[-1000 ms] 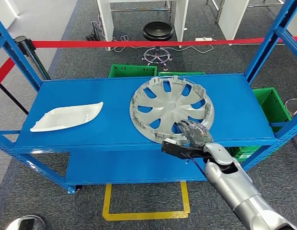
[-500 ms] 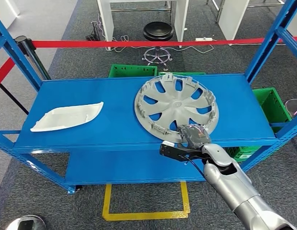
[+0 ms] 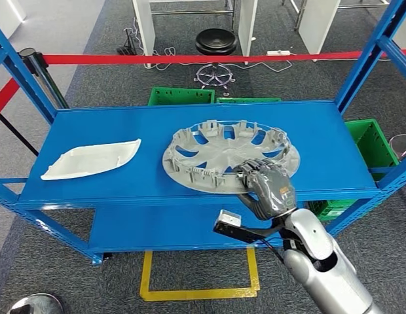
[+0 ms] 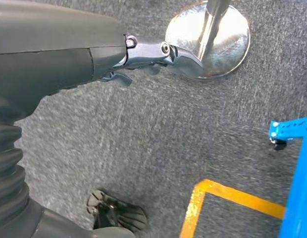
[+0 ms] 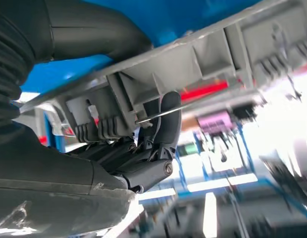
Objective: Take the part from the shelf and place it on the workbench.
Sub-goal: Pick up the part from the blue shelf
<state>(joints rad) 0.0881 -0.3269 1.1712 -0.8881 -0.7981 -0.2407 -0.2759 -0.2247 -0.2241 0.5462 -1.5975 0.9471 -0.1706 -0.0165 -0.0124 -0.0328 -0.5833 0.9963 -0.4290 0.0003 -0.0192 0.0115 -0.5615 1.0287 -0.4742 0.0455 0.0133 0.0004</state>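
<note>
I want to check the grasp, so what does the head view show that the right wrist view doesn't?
Head view alone: the whole grey hubcap tilted up off the blue shelf, the white trim panel, green crates and red barrier tape. Right wrist view alone: the hubcap's ribbed clips with dark fingers hooked around the rim. Both: the right hand gripping the hubcap's near edge.

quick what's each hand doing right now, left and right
Left hand: holding nothing, hanging over the floor; open or closed cannot be told.
Right hand: fingers closed on the near rim of the wheel cover.
</note>
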